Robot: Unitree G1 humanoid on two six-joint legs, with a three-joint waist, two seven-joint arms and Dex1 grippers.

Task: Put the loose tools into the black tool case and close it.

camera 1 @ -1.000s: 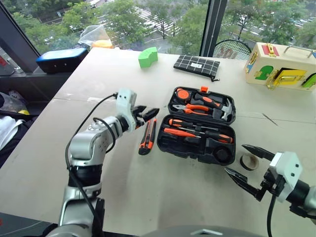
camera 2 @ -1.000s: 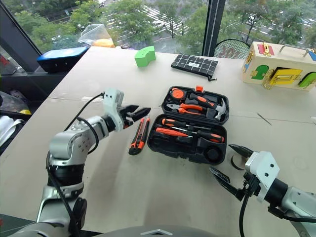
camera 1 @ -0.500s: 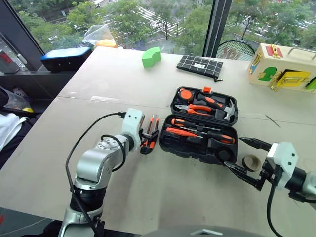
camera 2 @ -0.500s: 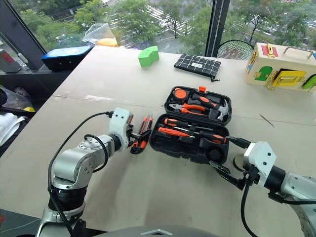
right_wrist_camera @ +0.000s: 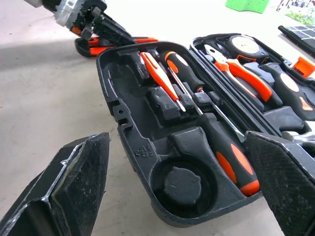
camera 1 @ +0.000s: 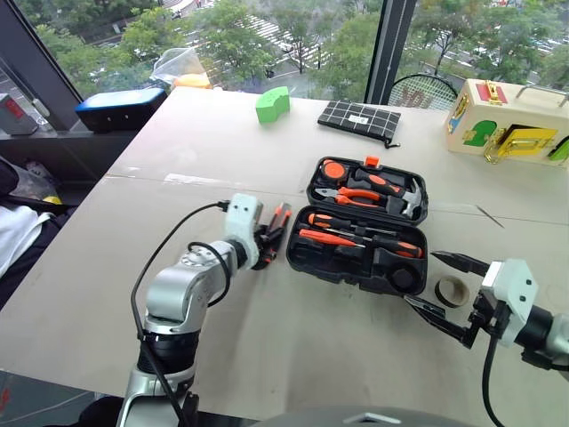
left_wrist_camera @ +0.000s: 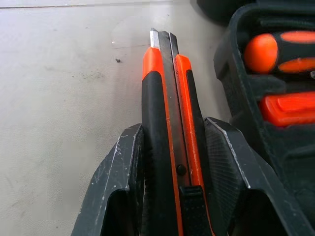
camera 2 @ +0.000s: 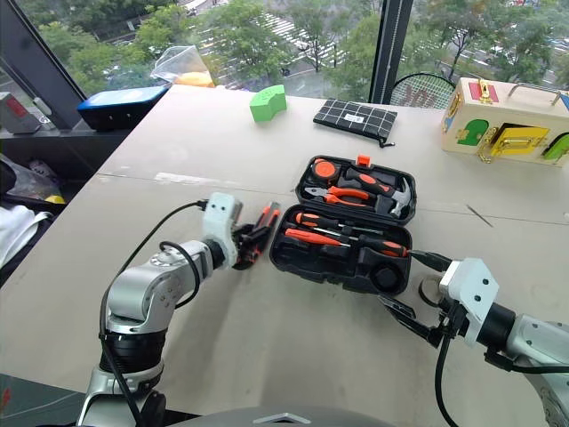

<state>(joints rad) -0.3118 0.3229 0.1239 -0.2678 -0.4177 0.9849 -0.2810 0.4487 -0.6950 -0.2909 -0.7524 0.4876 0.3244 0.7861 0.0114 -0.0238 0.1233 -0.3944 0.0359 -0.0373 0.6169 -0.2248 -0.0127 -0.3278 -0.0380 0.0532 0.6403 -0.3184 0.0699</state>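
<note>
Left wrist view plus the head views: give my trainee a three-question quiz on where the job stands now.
1. True or false: the left hand has its fingers on both sides of the knife.
2. Where does the tape roll lie?
A. in the case's round slot
B. on the table by the case, near the right hand
C. in the lid
3. Fill in: the case is ____ (open/closed).

Key:
1. true
2. B; the round slot holds no roll.
3. open; the screwdrivers are already in their slots.
</note>
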